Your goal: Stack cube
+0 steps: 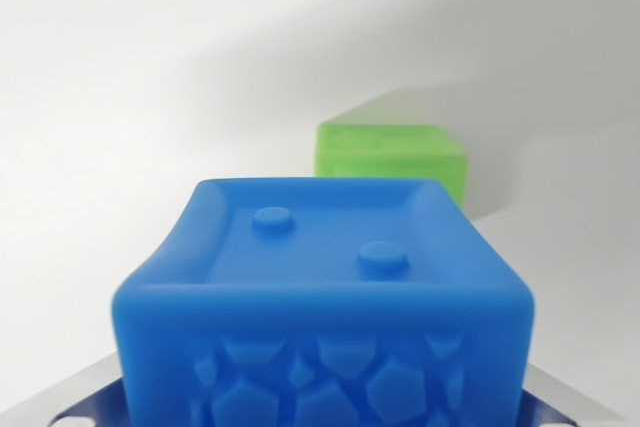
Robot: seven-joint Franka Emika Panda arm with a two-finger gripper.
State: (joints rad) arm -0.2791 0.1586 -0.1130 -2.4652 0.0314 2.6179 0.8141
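Blue cube (325, 297) close under wrist camera, green cube (395, 159) behind, tool grip cannot be told

My only eye sits on my wrist, low and very near the blue cube (325, 297), facing down over the white counter (120, 97) toward the green cube (392, 159) at frame centre.

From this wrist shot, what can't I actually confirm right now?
- End effector: only metal corners show at the wrist view's bottom edge; fingertips and grip state are hidden by the blue cube.
- Blue cube's underside: cut off by the bottom edge, so lifted or resting is unclear.
- Green cube: its lower front is hidden behind the blue cube, and it is blurred.
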